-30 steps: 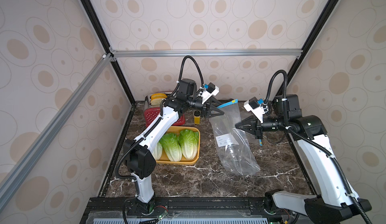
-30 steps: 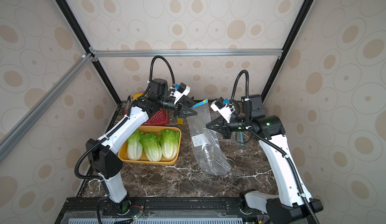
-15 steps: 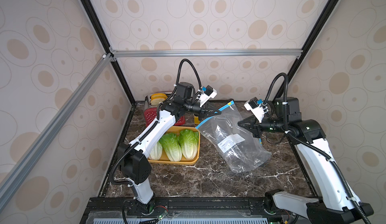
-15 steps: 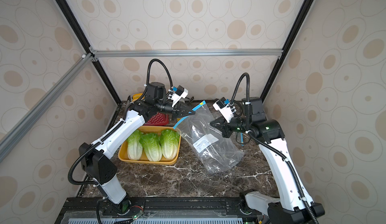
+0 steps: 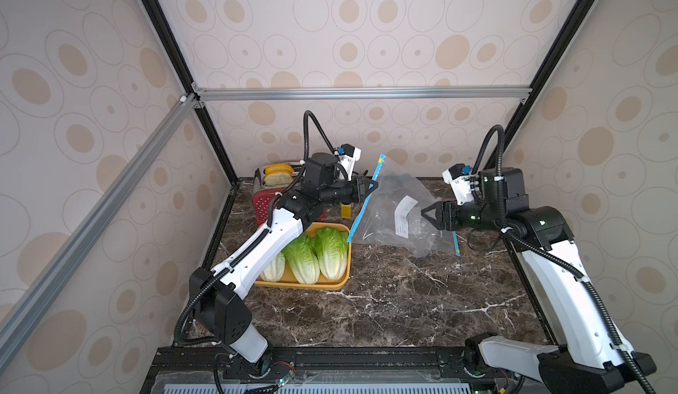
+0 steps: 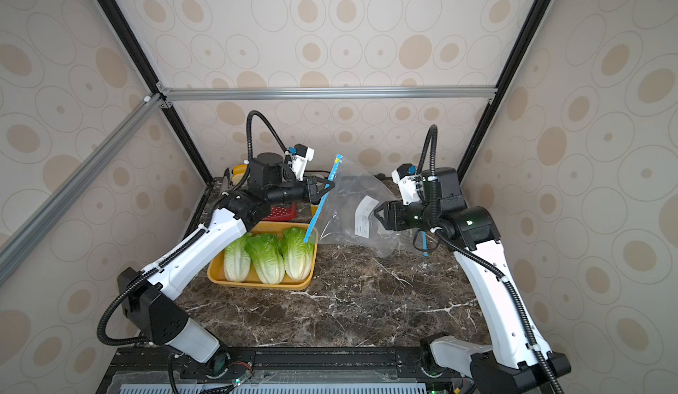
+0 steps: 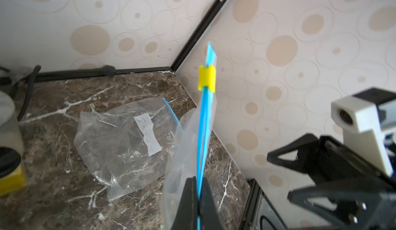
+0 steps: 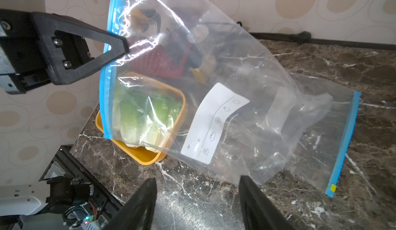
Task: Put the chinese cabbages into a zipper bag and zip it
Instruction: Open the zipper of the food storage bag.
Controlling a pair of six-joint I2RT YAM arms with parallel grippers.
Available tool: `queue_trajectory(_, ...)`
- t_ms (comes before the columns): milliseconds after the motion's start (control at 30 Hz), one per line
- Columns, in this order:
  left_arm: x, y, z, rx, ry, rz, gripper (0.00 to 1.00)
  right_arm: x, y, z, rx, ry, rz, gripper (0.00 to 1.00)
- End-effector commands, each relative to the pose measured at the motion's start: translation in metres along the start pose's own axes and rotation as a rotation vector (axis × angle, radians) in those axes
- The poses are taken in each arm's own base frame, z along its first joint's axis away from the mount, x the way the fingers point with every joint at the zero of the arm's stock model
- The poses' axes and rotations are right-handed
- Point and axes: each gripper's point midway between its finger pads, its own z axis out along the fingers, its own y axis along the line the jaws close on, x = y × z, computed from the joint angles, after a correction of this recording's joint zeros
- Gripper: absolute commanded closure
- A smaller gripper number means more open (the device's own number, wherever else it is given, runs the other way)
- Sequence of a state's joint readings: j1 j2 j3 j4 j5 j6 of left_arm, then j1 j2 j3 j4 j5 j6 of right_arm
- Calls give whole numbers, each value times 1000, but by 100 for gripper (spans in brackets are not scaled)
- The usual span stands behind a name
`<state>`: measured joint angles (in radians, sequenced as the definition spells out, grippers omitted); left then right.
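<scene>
Three chinese cabbages [image 5: 302,260] [image 6: 266,258] lie side by side in a yellow tray [image 5: 304,285] [image 6: 257,285] at the left. A clear zipper bag [image 5: 385,208] [image 6: 345,205] [image 8: 214,57] hangs slanted beside the tray, its bottom in the air above the table. My left gripper [image 5: 373,184] [image 6: 330,186] [image 7: 198,179] is shut on the bag's blue zip strip [image 7: 205,115], below the yellow slider [image 7: 206,79]. My right gripper [image 5: 425,214] [image 6: 378,212] [image 8: 197,179] stands open at the bag's right side, with nothing between its fingers.
A second clear bag [image 7: 120,136] [image 8: 321,121] lies flat on the marble behind the held one. A red toaster [image 5: 271,194] with bread stands in the back left corner, and a small yellow jar [image 5: 346,210] stands beside it. A black cable runs along the back wall.
My left gripper shut on the zip strip and pulled it left, towards the tray. My right gripper let go of the bag and opened; the bag now hangs from my left gripper.
</scene>
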<state>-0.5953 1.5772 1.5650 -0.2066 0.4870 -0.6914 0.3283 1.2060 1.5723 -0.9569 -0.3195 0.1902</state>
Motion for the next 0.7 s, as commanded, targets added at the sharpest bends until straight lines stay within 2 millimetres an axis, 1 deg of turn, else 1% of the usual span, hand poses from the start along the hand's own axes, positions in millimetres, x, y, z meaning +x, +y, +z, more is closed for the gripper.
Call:
queue_trajectory(0,-18,-6,-9,-65,-154,-243,100,13,20,9,-26,33,99,30)
queue_trajectory(67,-14,-3,-7,-86,-173,-275,100,19,29,19,-30,53,106,29)
queue_trajectory(133,-6,4,-8,-161,-179,-282,100,23,40,26,-43,66,104,29)
queue_trajectory(233,-1,9,-11,-193,-197,-333,100,25,56,33,-90,20,117,27)
queue_trajectory(300,0,9,-13,-185,-216,-372,100,26,61,38,-132,-6,138,25)
queue_trajectory(400,2,7,-15,-207,-226,-367,100,25,83,45,-231,-8,147,24)
queue_trajectory(433,3,7,-15,-219,-229,-365,100,26,86,48,-221,-3,135,24)
queue_trajectory(533,2,6,-14,-224,-230,-365,100,27,86,57,-201,11,144,24)
queue_trajectory(600,3,6,-12,-225,-225,-367,100,26,95,60,-233,10,145,25)
queue_trajectory(667,3,5,-12,-223,-227,-368,100,26,99,61,-236,12,127,26)
